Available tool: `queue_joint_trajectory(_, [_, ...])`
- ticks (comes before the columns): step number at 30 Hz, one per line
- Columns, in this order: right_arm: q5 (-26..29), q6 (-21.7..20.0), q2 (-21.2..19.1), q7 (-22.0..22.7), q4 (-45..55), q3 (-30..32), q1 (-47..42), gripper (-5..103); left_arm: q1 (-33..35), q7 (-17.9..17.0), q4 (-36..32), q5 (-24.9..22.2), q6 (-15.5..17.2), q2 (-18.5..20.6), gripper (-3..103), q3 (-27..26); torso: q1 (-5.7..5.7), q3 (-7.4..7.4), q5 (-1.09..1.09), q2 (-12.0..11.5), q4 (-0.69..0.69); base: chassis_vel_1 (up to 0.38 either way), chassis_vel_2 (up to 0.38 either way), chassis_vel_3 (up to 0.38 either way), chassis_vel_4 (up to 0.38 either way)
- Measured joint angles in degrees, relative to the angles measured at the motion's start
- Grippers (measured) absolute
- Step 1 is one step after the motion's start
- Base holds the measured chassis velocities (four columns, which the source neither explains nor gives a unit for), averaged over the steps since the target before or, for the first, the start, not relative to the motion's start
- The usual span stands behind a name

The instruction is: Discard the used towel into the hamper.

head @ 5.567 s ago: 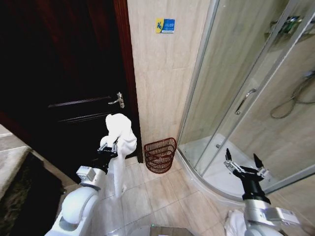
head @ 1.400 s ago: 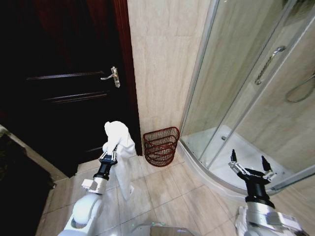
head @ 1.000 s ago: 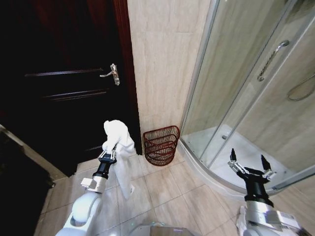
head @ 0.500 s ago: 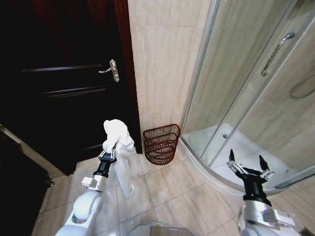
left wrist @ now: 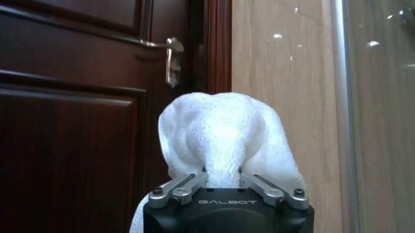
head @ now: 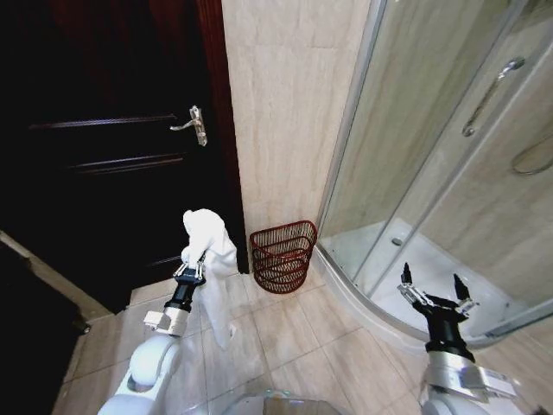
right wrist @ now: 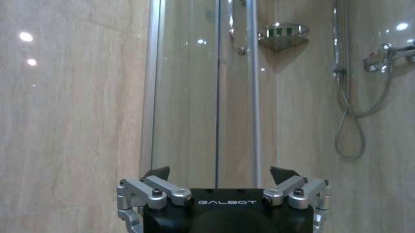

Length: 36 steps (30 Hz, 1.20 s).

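Door (head: 104,164): dark wood, far left, metal handle (head: 192,124) near its right edge.
Left gripper (head: 190,270): raised in front of the door's lower part, above the tiled floor (head: 294,337); fingers pinching a white towel (head: 210,246), as also seen in the left wrist view (left wrist: 222,177).
Towel: bunched into a rounded lump above the fingers (left wrist: 220,131), rest hanging down past the arm toward the floor.
Hamper (head: 282,256): reddish-brown open-weave basket, on the floor at the foot of the beige wall (head: 285,112), between door frame and shower; just right of the towel, apart from it.
Shower (head: 432,156): curved glass enclosure on the right, white tray at its base.
Right gripper (head: 435,294): low at the right, in front of the shower tray; fingers spread, holding nothing, likewise in the right wrist view (right wrist: 220,177).
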Motion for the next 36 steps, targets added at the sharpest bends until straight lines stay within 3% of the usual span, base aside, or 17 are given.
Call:
queue_joint_trajectory(8, [0.1,0.9,0.0,0.0,-0.1,-0.1,-0.4,100,0.1,0.0,-0.1,0.2,0.0,-0.1,8,0.1,0.08,0.08,0.02,0.1,0.00,-0.136,0.156,0.142,-0.144])
queue_joint_trajectory(36, [-0.4,1.5,0.0,-0.1,-0.9,-0.3,-0.1,100,-0.5,0.1,1.0,1.1,-0.1,-0.1,8,0.5,0.13,0.20,0.01,0.4,0.00,0.002,-0.010,-0.005,0.004])
